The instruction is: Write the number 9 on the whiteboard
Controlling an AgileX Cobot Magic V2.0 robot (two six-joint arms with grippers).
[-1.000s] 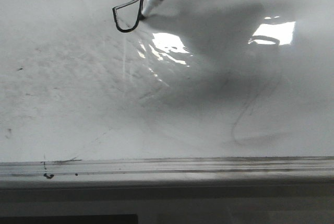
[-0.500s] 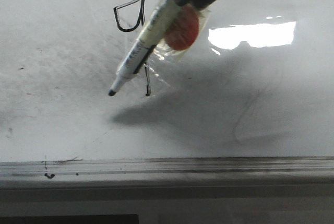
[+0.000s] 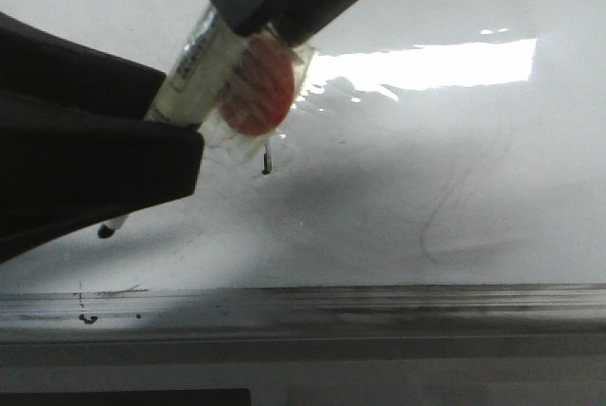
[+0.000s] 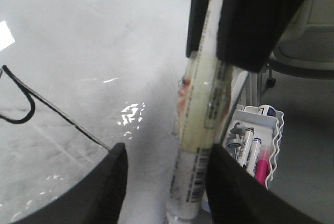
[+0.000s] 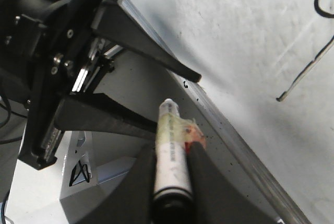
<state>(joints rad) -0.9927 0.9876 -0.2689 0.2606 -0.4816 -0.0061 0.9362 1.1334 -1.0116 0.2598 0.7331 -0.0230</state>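
Note:
My right gripper (image 3: 248, 18) is shut on a white marker (image 3: 194, 61) with an orange tag taped to it, held above the whiteboard (image 3: 454, 188). The marker's black tip (image 3: 106, 231) points to the near left. My left gripper (image 3: 180, 108) is open, with its black fingers on either side of the marker's front half. In the left wrist view the marker (image 4: 201, 104) lies close to one finger (image 4: 235, 182). The number 9 is mostly hidden in the front view; only the stem's end (image 3: 267, 165) shows. Its loop and stem show in the left wrist view (image 4: 57, 114).
A grey metal rail (image 3: 379, 307) runs along the board's near edge. A faint grey curved smear (image 3: 445, 217) lies on the right of the board. A white tray of several markers (image 4: 255, 140) stands beyond the board's edge.
My right gripper has carried the marker down and left, away from the finished stem. My left gripper has come in from the left, jaws open around the marker. The 9's loop is now covered.

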